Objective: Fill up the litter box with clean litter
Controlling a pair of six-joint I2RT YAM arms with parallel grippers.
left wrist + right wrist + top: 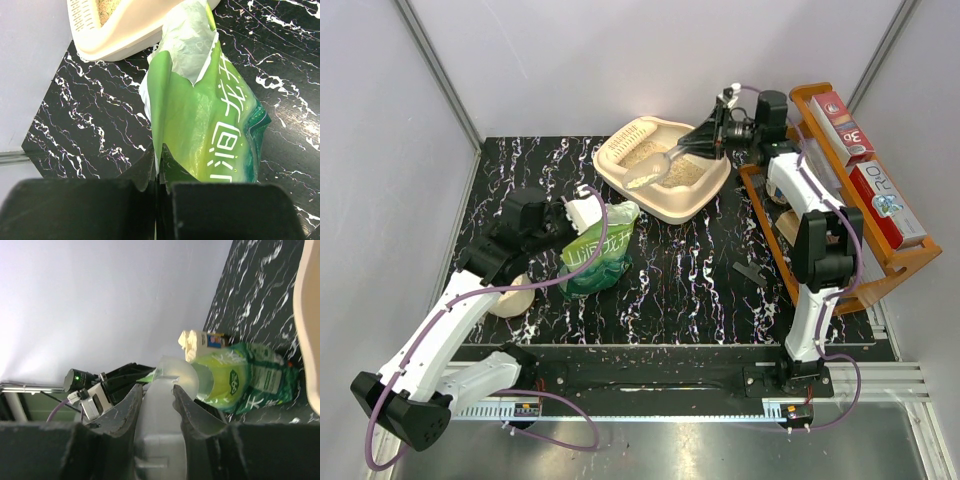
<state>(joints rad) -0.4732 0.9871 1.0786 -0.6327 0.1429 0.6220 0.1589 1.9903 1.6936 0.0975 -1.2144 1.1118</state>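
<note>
The cream litter box (615, 160) stands at the back centre of the table, with tan litter (692, 174) in it. My right gripper (708, 140) is shut on the handle of a translucent scoop (658, 170), which is held over the box with pale granules in its bowl. In the right wrist view the jaws (156, 392) clamp the scoop handle (159, 440). My left gripper (588, 213) is shut on the top edge of the green printed bag (598, 252). In the left wrist view the gripper (158, 167) pinches the bag (210, 115), and the box (125, 30) is behind it.
An orange wooden rack (895, 262) with red boxes (882, 203) stands along the right edge. A cream tape roll (510, 300) lies by the left arm. A small black object (752, 272) lies on the table at the right. White walls enclose the cell.
</note>
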